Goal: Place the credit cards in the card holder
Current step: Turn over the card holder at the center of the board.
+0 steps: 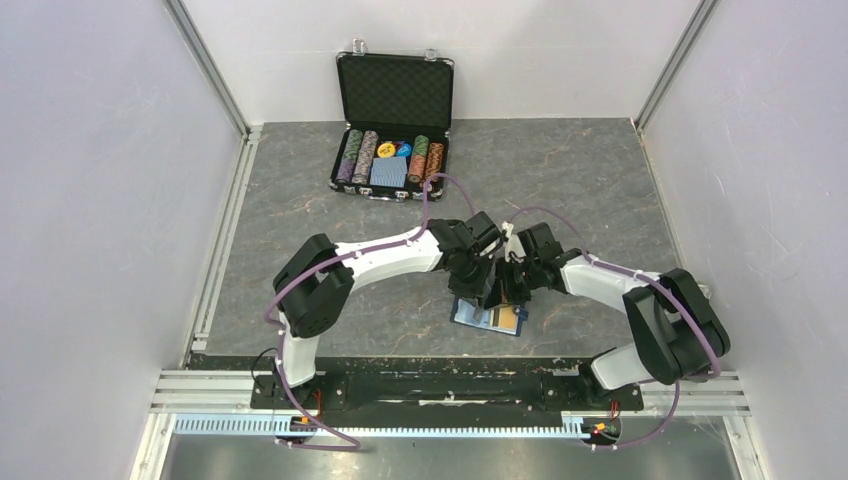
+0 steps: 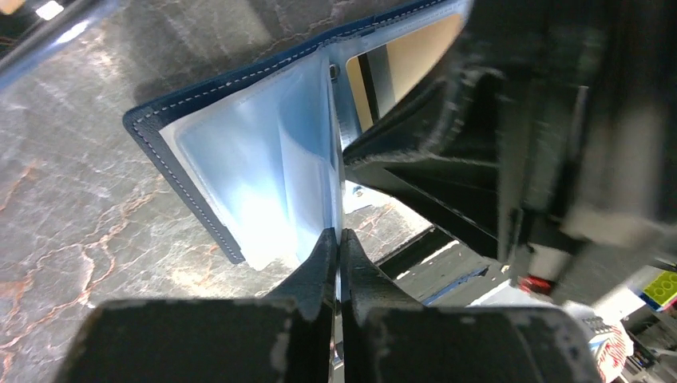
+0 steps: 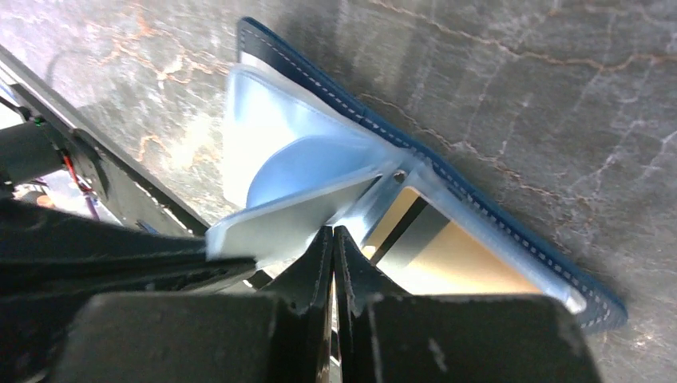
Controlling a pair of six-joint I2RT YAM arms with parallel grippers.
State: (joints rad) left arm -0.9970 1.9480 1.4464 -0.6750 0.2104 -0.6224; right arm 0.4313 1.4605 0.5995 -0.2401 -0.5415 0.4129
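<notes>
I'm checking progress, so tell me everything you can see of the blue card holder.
The card holder lies open on the grey table: navy, leather-like, white-stitched outside, pale blue translucent pockets inside. A gold card with a dark stripe sits in one pocket. The left hand pinches one pocket leaf upright; the right hand, shut, is at the fold.

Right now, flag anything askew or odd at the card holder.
One light-blue pocket leaf of the open card holder stands up and bows instead of lying flat, its edge pinched in the left gripper. A gold card sits pocketed beside it. Nothing else stands out.
</notes>
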